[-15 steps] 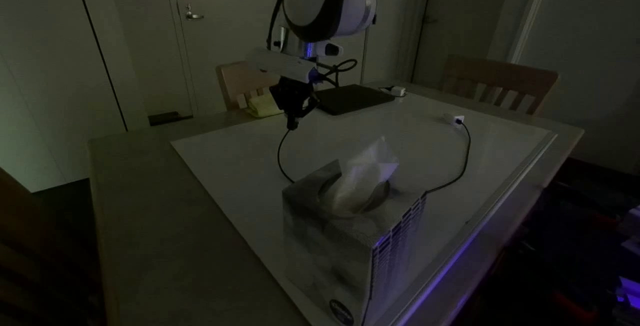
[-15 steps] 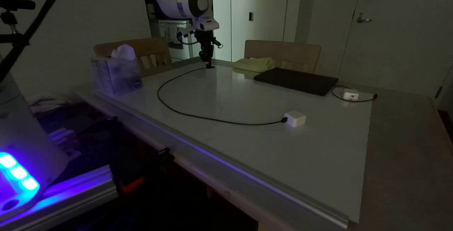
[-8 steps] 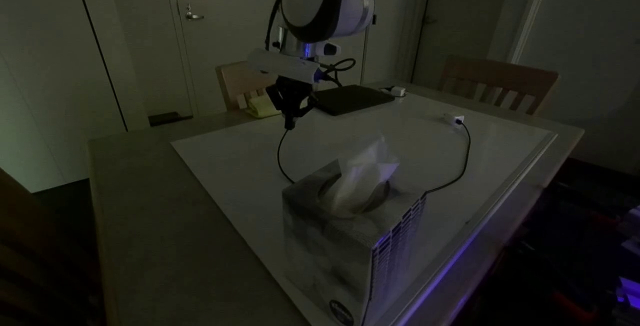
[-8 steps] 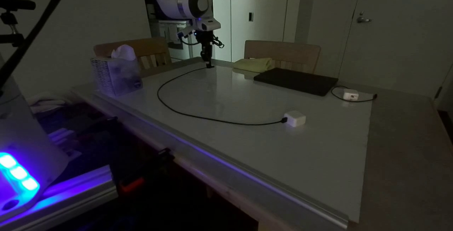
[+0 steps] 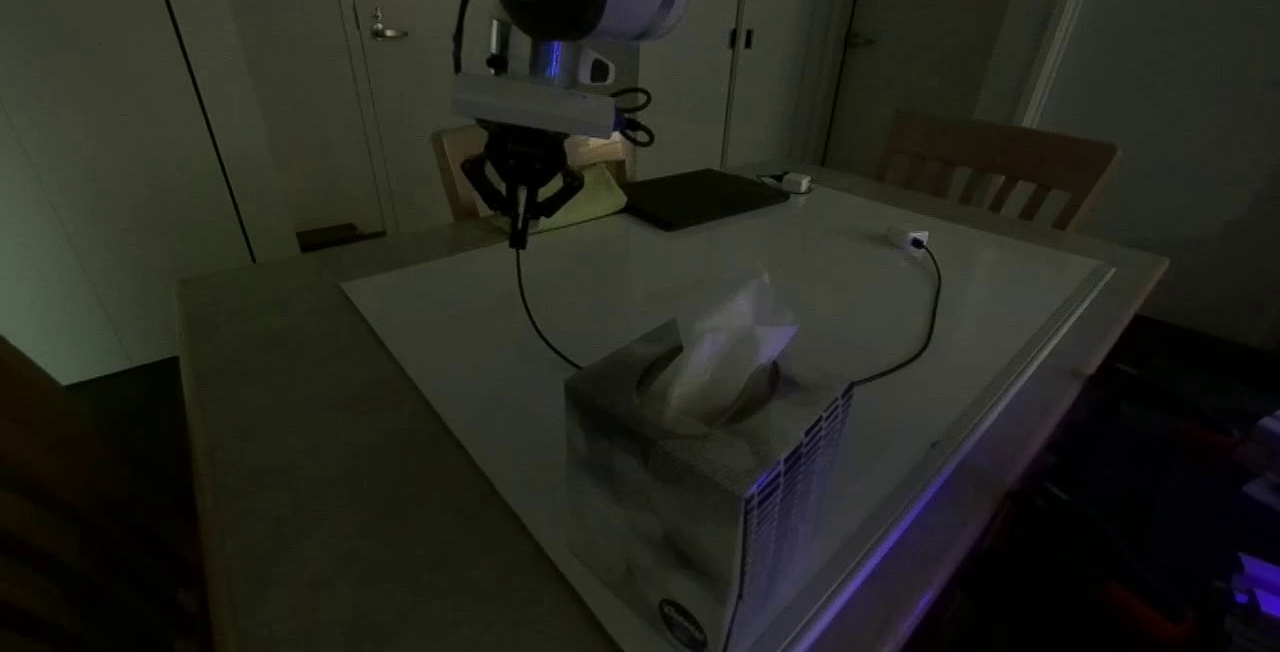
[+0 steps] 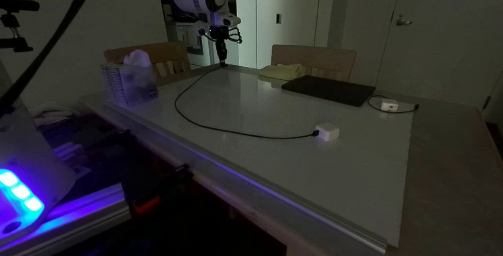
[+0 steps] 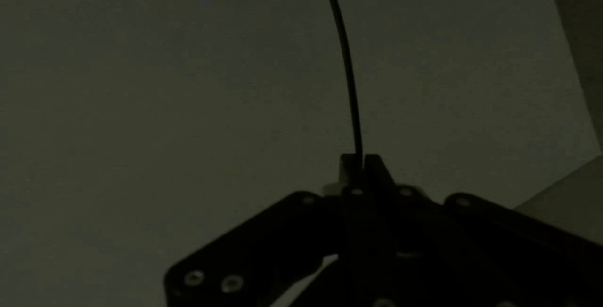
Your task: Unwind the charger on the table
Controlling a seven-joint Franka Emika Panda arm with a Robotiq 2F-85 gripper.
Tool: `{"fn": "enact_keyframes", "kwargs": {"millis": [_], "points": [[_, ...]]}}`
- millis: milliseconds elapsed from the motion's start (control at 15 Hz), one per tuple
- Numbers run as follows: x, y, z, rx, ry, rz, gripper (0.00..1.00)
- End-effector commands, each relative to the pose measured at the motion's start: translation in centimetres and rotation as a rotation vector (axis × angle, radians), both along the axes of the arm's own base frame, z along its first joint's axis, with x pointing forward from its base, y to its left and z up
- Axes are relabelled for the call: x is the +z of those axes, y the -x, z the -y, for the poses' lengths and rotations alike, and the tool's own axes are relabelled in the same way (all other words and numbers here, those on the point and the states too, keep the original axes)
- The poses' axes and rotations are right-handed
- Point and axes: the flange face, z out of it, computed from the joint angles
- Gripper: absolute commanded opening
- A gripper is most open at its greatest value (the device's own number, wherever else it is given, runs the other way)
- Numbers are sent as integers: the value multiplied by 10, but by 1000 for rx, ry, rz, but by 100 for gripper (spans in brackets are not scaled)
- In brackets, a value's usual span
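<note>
The charger's white plug block (image 6: 327,132) rests on the table (image 6: 365,169), with its thin black cable (image 6: 175,105) running from it in one wide open curve. The block also shows in an exterior view (image 5: 905,236), where a tissue box hides the cable's middle. My gripper (image 5: 518,244) points down near the table's far edge (image 6: 223,64), shut on the cable's far end. In the wrist view the fingertips (image 7: 349,163) pinch the cable (image 7: 348,64), which leads away over the white top. The cable's tip is hidden between the fingers.
A tissue box (image 5: 640,492) stands on the table, also in an exterior view (image 6: 137,83). A flat black pad (image 6: 328,89), a yellow-green cloth (image 6: 279,72) and another white plug (image 6: 389,105) with a short cable lie along the far side. Wooden chairs (image 6: 313,57) stand behind.
My gripper has moved toward the table's far edge, away from the black pad, and has turned. The held cable end has moved with it; the plug block has stayed in place.
</note>
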Motion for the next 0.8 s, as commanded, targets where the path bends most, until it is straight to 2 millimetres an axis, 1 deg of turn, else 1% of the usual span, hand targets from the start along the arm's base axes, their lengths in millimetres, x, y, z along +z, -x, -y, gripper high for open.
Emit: {"fn": "enact_keyframes", "kwargs": {"millis": [0,267,400,467,600,667,733], "points": [[-9,-19,-26,200,-5,-9,1],[-15,-31,-59,426,19,2,1],[-14,-35,-72,537,34,5,1],[-14,-24,-64,444,26,6,6],[-14,-28,-74,501,29,10,6],[-15,-29,-74,510,30,10,6],[-15,-30,-74,513,30,11,1]]}}
